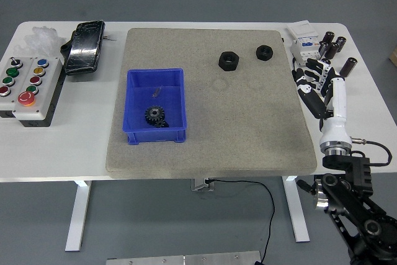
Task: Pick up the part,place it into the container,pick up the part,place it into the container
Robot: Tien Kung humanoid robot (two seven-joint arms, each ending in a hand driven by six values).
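Note:
A blue container (156, 106) stands on the grey mat (211, 97) at its left side, with a black gear (153, 115) inside. Two black hex nuts lie on the mat's far right: a larger one (229, 61) and a smaller one (264, 52). My right hand (316, 79) is white with black fingertips. It hovers at the table's right edge, beside the mat, fingers spread and holding nothing. It is well to the right of and nearer than both nuts. The left arm is out of view.
A button box (26, 88) and a black pouch (84, 46) sit at the table's left. A white electrical unit (303, 41) and several black cylinders (332, 44) stand at the far right corner, just beyond my right hand.

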